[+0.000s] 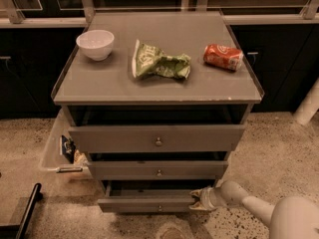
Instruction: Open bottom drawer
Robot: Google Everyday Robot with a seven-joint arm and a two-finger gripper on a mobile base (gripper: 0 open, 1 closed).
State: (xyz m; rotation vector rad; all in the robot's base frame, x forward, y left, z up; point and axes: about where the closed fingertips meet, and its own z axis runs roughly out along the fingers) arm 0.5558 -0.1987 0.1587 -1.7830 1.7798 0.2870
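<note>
bottom drawer (144, 203): lowest of three, partly out, long axis 9-to-3 | gripper (198, 201): at its right end, knob (159, 208) toward 9 o'clock | grip state: cannot tell

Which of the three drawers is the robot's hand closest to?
The bottom drawer, the slimmest front, nearest the floor. The gripper is at its right end.

Cream hand (198, 199) beside grey bottom drawer (149, 204), right end; red can (223, 57).
</note>
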